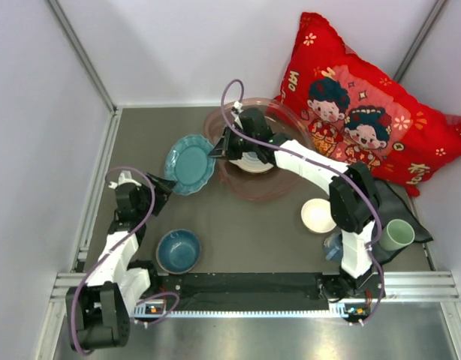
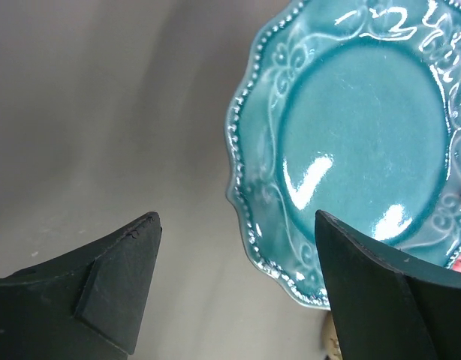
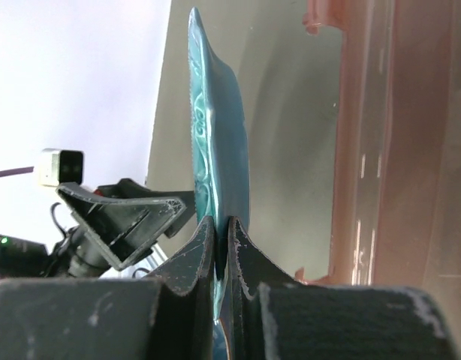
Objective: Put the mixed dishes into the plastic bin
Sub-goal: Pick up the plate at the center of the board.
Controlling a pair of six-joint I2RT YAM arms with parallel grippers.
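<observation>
My right gripper (image 1: 215,151) is shut on the right rim of the teal scalloped plate (image 1: 189,163), just left of the pinkish plastic bin (image 1: 219,120). In the right wrist view the plate (image 3: 215,142) shows edge-on, pinched between the fingertips (image 3: 221,238), with the bin wall (image 3: 366,150) beside it. A blue-ringed white plate (image 1: 253,162) lies in the bin. My left gripper (image 1: 164,187) is open and empty, just below-left of the teal plate (image 2: 358,127). On the table are a blue bowl (image 1: 178,250), a cream bowl (image 1: 317,215), a pale green cup (image 1: 396,235) and a small blue mug (image 1: 333,244), half hidden by the right arm.
A red cartoon-print pillow (image 1: 358,97) leans in the back right corner. A dark grey cloth (image 1: 399,204) lies under the green cup. White walls close in the left, back and right sides of the table.
</observation>
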